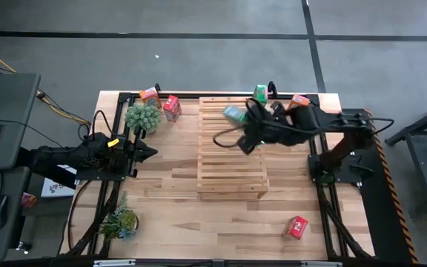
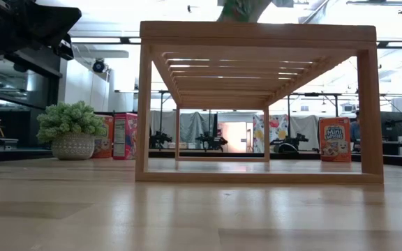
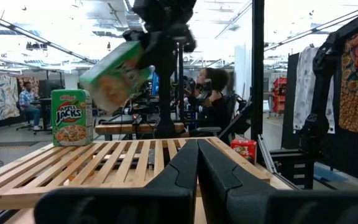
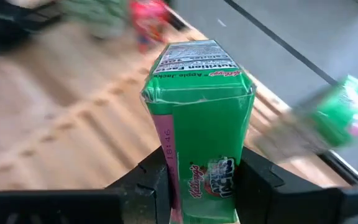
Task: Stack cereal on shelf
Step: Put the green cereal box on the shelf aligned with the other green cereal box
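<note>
Beneath bright workshop lighting, a green cereal box (image 4: 197,124) is clamped between the fingers of the right gripper (image 1: 236,119), its long axis projecting past them, above the shelf (image 1: 232,159) slats lying directly below, while the left gripper (image 1: 148,152), fully closed and empty, is parked beside the rack.

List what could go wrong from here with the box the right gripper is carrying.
The right gripper holds a green cereal box tilted in the air above the shelf; released at that angle it would probably topple. Another green box already stands on the slats, and a careless descent might knock it. The left gripper waits shut beside the shelf.
</note>
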`<move>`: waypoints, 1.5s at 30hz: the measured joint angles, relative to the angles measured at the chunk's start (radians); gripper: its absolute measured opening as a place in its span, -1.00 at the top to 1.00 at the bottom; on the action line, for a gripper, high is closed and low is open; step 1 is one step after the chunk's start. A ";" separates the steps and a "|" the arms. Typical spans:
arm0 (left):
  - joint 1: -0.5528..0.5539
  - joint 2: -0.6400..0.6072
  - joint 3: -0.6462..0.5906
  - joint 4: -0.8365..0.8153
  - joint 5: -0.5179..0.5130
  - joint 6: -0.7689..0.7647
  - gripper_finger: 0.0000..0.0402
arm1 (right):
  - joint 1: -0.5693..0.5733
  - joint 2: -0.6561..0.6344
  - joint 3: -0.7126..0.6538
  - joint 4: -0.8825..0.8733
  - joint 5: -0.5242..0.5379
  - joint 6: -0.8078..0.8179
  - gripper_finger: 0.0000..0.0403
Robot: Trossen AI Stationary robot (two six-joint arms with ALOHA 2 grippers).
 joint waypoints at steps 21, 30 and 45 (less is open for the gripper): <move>0.000 0.000 0.000 0.000 0.000 0.000 1.00 | -0.244 0.107 0.054 -0.084 -0.226 0.105 0.40; 0.000 0.000 0.000 0.000 0.000 0.000 1.00 | -0.317 0.121 0.052 -0.083 -0.305 0.124 0.40; 0.000 0.000 0.000 0.000 0.000 0.000 1.00 | -0.330 0.128 0.052 -0.080 -0.325 0.079 0.40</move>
